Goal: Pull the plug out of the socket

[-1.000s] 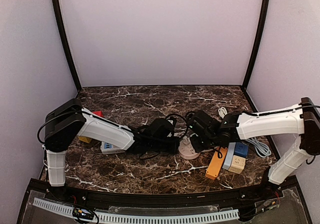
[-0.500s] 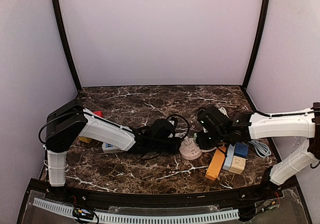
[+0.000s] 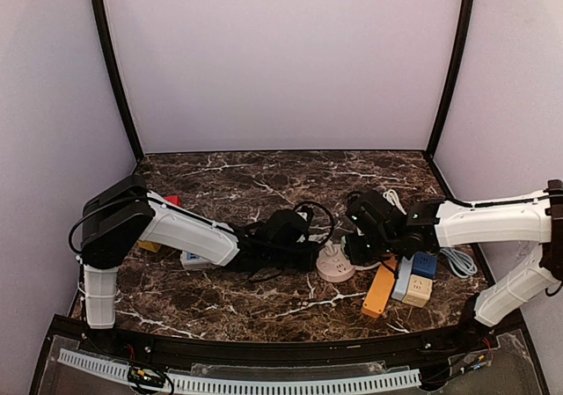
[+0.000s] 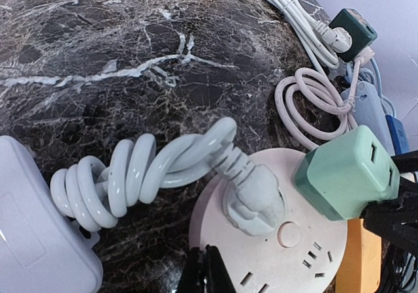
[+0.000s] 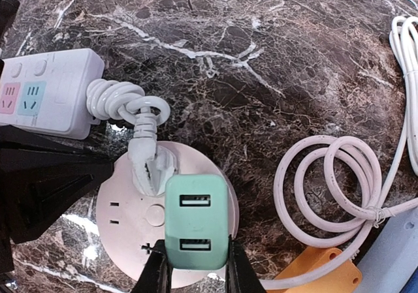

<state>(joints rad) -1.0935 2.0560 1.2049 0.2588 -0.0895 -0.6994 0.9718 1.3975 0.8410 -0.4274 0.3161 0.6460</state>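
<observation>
Surface (image 5: 215, 38): dark brown marble with white veining.
Round socket (image 5: 121, 241): pale pink.
Cube plug (image 5: 196, 231): mint green.
Cord plug (image 5: 149, 166): white.
Twisted cord (image 4: 130, 182): glossy white.
Power strip (image 5: 46, 94): white, with one pink panel and one light blue panel.
Long block (image 3: 379, 291): orange.
Looped cable (image 5: 330, 188): white.
Small adapter (image 4: 353, 27): dark green.
Right hand (image 5: 196, 267): black.

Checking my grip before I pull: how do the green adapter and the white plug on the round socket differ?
The green adapter is a boxy block with two USB slots and no cable; the white plug is rounded and trails a thick coiled cord. The green adapter is clamped between the right gripper's fingers; nothing grips the white plug. Both are at the round socket.
</observation>
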